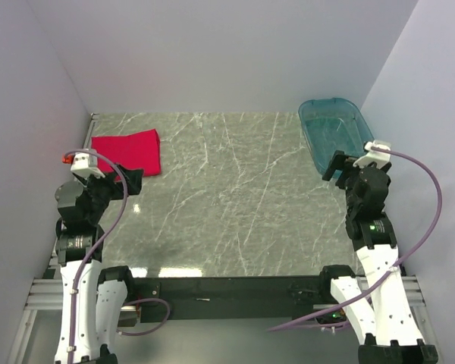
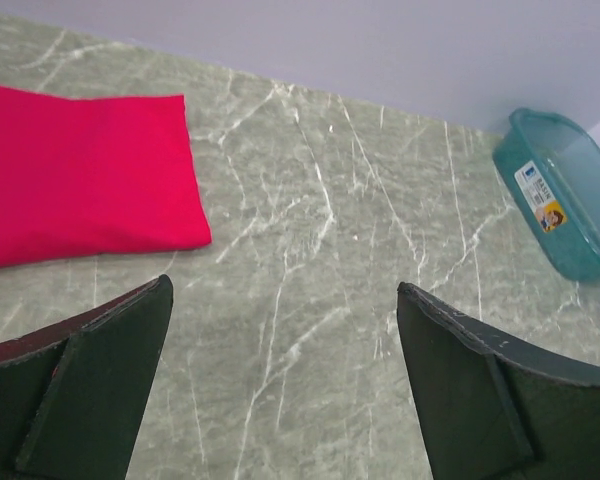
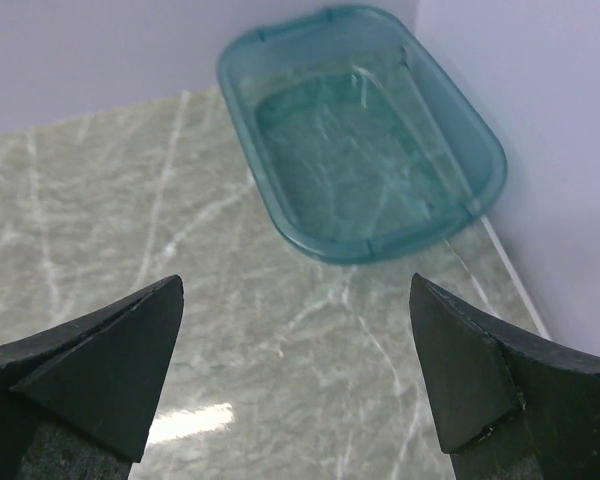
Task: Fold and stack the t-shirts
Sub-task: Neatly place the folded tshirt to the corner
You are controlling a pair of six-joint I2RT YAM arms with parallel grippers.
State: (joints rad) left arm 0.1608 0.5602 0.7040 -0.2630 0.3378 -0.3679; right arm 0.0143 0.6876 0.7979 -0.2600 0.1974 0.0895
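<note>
The red t-shirt (image 1: 127, 152) lay folded flat at the far left corner of the tabletop (image 1: 235, 197), probably as the stack's base. The left hand (image 2: 285, 300) beside it and the right hand (image 3: 295, 290) near the basin (image 1: 335, 133) stood spread apart, holding nothing.

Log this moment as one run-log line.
t-shirt: folded, lying flat, far left | basin: far right corner | left gripper: open, holding nothing | right gripper: open, holding nothing
</note>
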